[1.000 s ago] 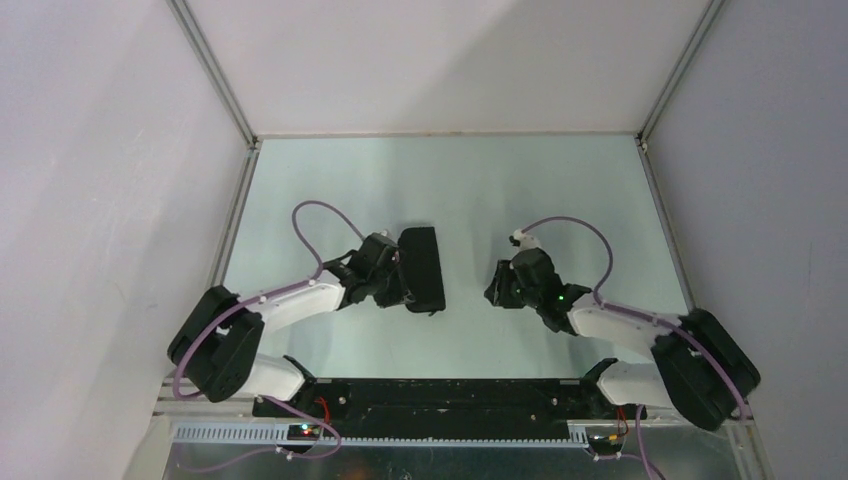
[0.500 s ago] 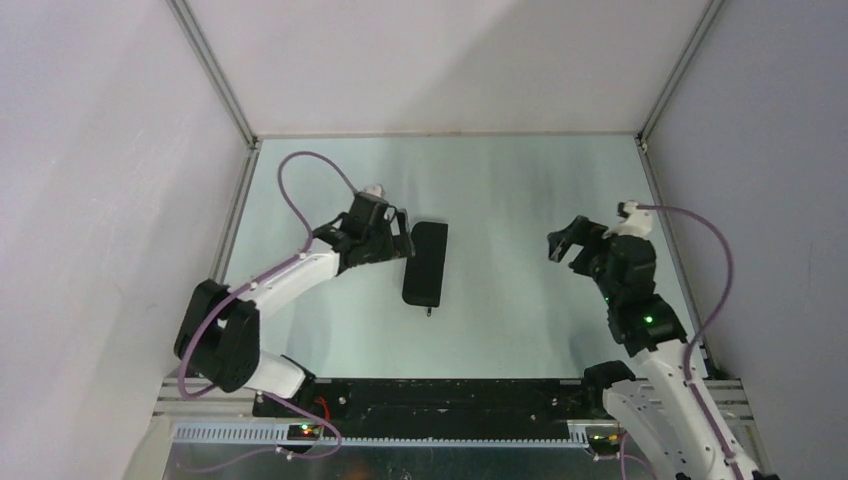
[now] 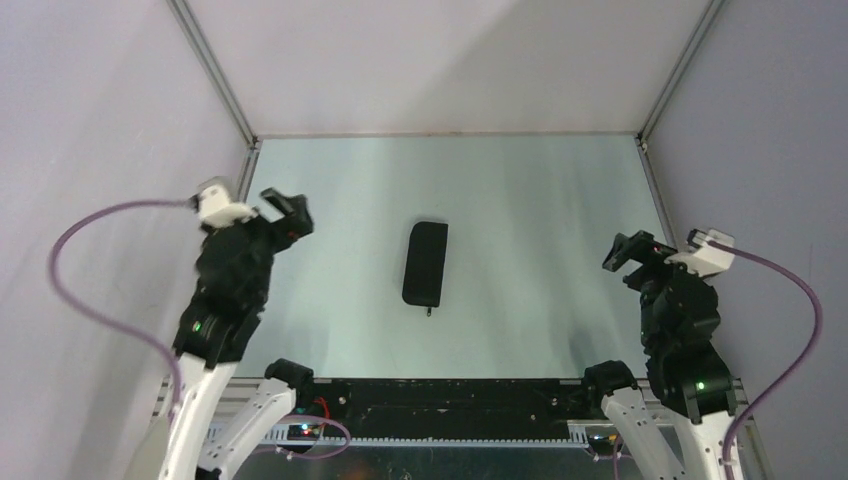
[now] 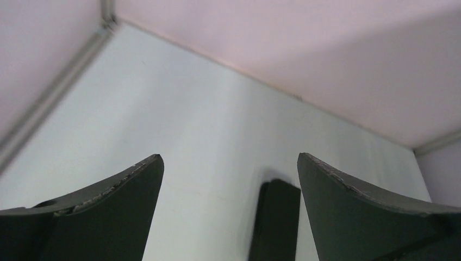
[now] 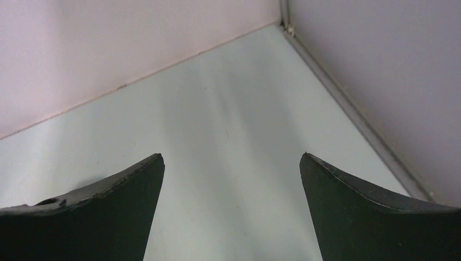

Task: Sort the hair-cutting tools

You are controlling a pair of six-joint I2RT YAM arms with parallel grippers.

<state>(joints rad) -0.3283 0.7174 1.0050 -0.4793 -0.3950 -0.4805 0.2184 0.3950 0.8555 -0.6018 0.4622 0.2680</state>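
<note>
The pale green table [image 3: 520,200] fills the floor of the booth, closed in by plain light walls [image 3: 440,60] on three sides, with metal strips running along the seams.

The left arm [image 3: 225,290] stands up tall at the left edge of the table, and the right arm [image 3: 685,330] stands the same way at the right edge. Both are lifted off the surface and well apart from each other. A purple cable [image 3: 100,230] loops out from the left wrist toward the wall, and another [image 3: 790,280] loops out from the right wrist.

Between the arms, near the middle of the table, lies a long black case [image 3: 425,264]. It lies flat, its length running from near to far and leaning slightly to the right at the far end. A small pull [image 3: 429,311] sticks out at its near end. Nothing touches it.

The left gripper [image 3: 285,208] hangs in the air with its jaws spread wide and nothing between them. From its wrist camera I see only bare table and the far end of the case between the two dark fingers. The right gripper [image 3: 630,255] is likewise spread wide and grips nothing, with only bare table and the far right corner showing between its fingers.

As for the hair-cutting tools, I cannot make out scissors, comb or clips in any view, and whether they sit inside the case I cannot tell.
</note>
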